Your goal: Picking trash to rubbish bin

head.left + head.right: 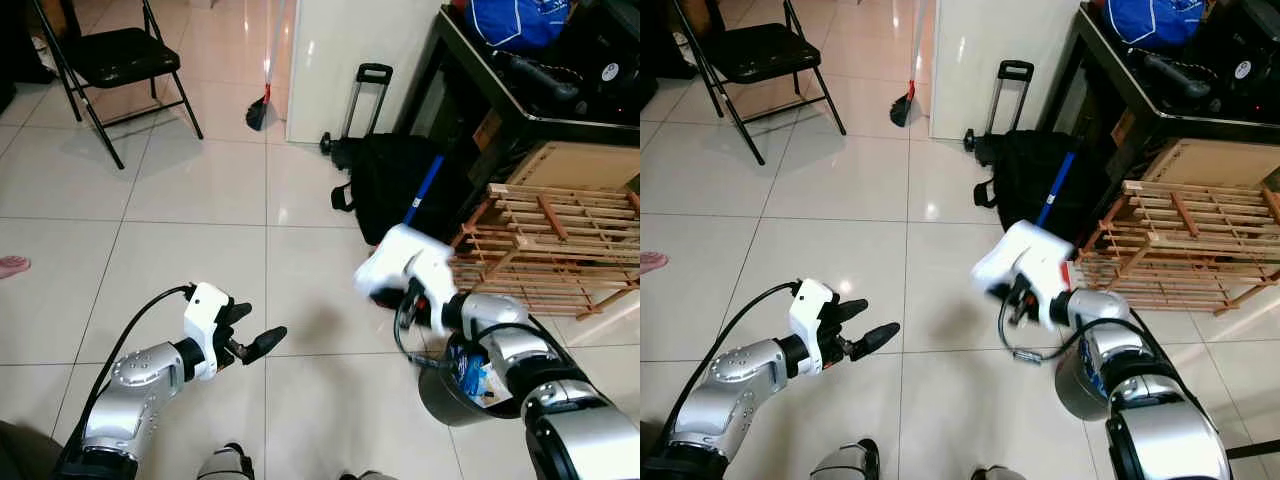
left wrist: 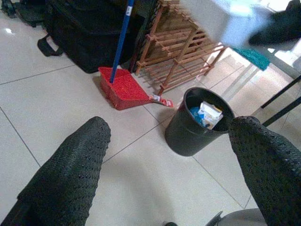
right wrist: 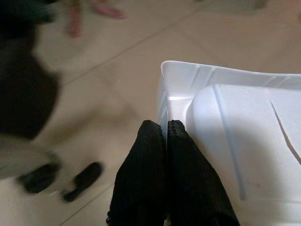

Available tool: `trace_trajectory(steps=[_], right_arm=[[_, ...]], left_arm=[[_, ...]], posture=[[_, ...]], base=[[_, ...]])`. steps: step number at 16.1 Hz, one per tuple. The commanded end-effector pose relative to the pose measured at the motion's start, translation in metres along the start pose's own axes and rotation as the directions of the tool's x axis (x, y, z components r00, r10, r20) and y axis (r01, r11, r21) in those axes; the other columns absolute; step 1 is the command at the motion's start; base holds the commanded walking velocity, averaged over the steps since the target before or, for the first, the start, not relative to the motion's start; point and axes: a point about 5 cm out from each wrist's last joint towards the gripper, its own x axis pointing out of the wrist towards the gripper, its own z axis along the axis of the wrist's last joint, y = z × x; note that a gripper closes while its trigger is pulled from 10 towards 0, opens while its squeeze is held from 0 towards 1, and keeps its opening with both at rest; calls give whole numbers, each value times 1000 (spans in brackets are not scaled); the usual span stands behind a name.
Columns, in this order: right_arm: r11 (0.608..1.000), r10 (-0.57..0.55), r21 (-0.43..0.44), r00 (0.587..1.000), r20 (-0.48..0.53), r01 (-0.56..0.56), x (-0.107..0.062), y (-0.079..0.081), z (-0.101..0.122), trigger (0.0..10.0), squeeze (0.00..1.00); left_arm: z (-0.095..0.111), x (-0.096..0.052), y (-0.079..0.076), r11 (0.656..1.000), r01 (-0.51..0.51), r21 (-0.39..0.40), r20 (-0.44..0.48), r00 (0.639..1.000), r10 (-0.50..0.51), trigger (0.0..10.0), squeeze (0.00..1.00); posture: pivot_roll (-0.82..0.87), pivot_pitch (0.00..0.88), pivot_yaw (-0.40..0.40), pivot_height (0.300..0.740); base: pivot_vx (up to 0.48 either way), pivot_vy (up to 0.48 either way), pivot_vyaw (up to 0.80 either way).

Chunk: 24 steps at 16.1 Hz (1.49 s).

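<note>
Left eye view: the right hand (image 1: 405, 290) carries one white foam tray (image 1: 400, 262) above the floor, just short of the one black bin (image 1: 452, 392).

Left wrist view: the left hand (image 2: 164, 165) is spread and empty; one carton (image 2: 209, 114) already lies binned.

Right wrist view: fingers (image 3: 160, 179) clamp the tray's edge, so dropping it remains.

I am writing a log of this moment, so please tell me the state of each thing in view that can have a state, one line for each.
right gripper: shut on white foam tray.
white foam tray: held above the floor.
left gripper: open, holding nothing.
rubbish bin: upright, open, cartons inside.
red dustpan: resting on the floor.
folding chair: unfolded, standing.
wooden rack: standing upright on the floor.
</note>
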Motion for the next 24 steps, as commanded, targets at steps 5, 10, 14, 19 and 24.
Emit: trace_trajectory(steps=[5,10,14,19,24], right_arm=[[909,416,-37,905,86,-415,12,33,19,10000,0],[855,516,-49,836,189,-516,9,41,39,10000,0],[855,514,-22,840,174,-519,4,43,35,10000,0],[867,491,9,856,159,-499,1,43,30,10000,0],[866,492,16,856,159,-501,1,44,31,10000,0]], left_arm=[[5,4,-10,998,48,-32,13,999,-47,10000,0],[15,5,-12,994,67,-87,79,995,-60,10000,0],[21,2,-19,965,140,-220,169,980,-104,10000,0],[-1,-8,-45,936,299,-185,38,954,-297,10000,0],[17,-11,-42,906,330,-265,188,939,-288,10000,0]], posture=[[13,149,-135,740],[13,151,-137,740],[10,153,-139,740],[10,153,-141,740],[10,152,-144,740]], base=[[0,0,0],[0,0,0],[0,0,0],[0,0,0],[0,0,0]])
